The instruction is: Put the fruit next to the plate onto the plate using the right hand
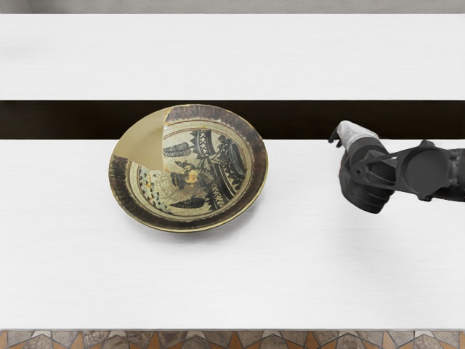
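White table [232, 291] front, plate [254, 161] centre-left, right robot hand [367, 174] well apart, grip unclear.

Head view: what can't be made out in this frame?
- Fruit: none visible; whether one sits under the right hand is hidden by the hand's dark body.
- Right arm: cut off by the right edge.
- Left arm: outside the head view.
- Plate: painted figures too small to identify.

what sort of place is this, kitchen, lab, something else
Most likely a simulated tabletop test scene, not a lived-in room: a plain white table, one painted plate on it, the robot's right hand coming in from the right, and a strip of patterned floor tiles along the bottom.
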